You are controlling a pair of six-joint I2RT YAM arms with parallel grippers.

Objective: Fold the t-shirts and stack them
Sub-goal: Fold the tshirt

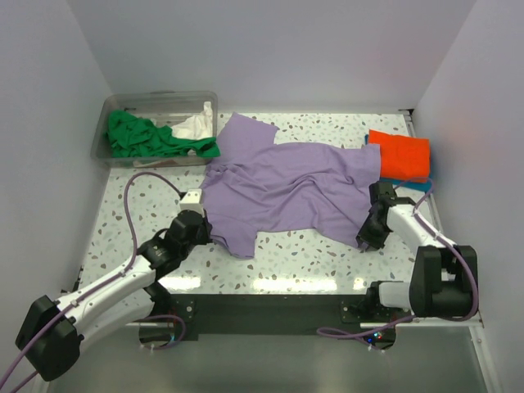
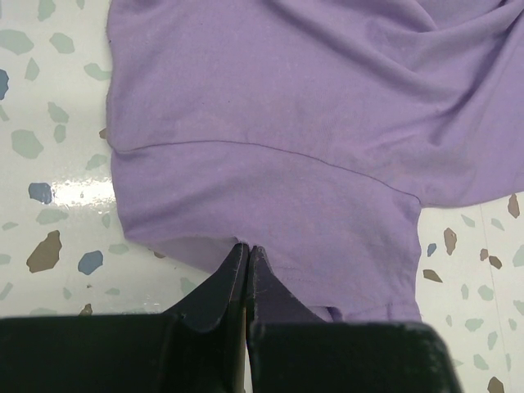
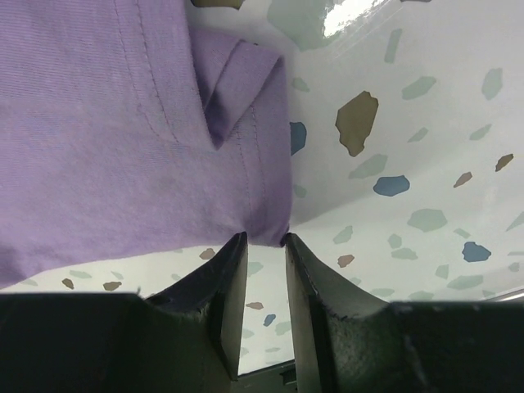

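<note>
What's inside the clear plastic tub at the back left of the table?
A crumpled green t-shirt fills most of the tub, with a white one bunched at its right end. Anything lying beneath them is covered and cannot be seen.

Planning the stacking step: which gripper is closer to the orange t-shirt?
Right. The right gripper sits close in front of the orange t-shirt; the left gripper is across the table, at the lavender t-shirt's left edge.
</note>
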